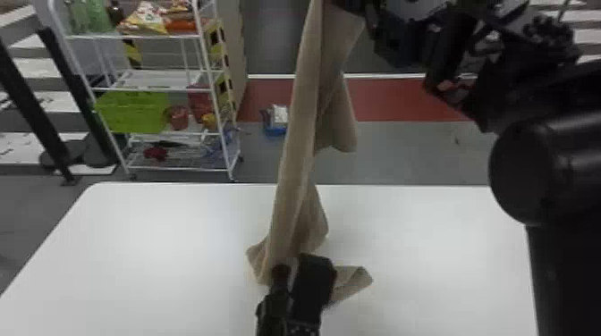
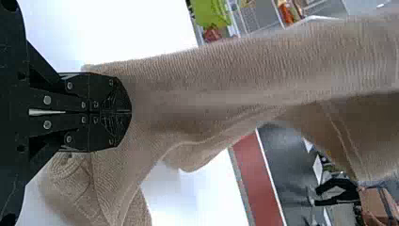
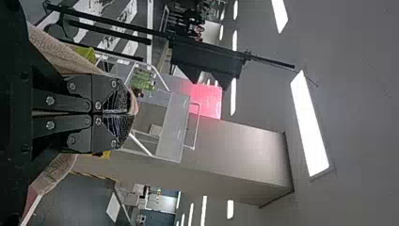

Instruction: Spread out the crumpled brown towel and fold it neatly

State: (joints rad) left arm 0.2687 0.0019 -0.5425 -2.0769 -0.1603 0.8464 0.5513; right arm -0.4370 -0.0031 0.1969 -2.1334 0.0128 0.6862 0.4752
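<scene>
Right pincer (image 1: 355, 6): raised high above the surface, narrow, its fingers closed on the upper end of the towel; in the right wrist view a bit of cloth pokes out between the tips.
Left pincer (image 1: 296, 270): low over the surface, its fingers together, right against the towel's lower part; whether cloth is pinched between them cannot be told.
Floor (image 1: 402, 152): grey, beyond and below both pincers, with a red strip (image 1: 393, 100) across it farther off.
Surface (image 1: 170, 250): white, with rounded corners, beneath both pincers and stretching to either side of the left one.
Rack (image 1: 154, 88): white metal shelves, well apart from the pincers, past the surface's far edge and to their left.
Towel (image 1: 297, 187): brown, unfolded, hanging in a long, narrow, creased drape from the right pincer down behind the left one; a loose fold hangs partway down on the right, a corner flares just left of the left pincer, and a flap juts out just to its right.
Green bin (image 1: 132, 111): on the rack's middle part, far beyond the left pincer and to its left.
Blue tray (image 1: 275, 131): on the floor, beyond the left pincer, just left of the hanging towel.
</scene>
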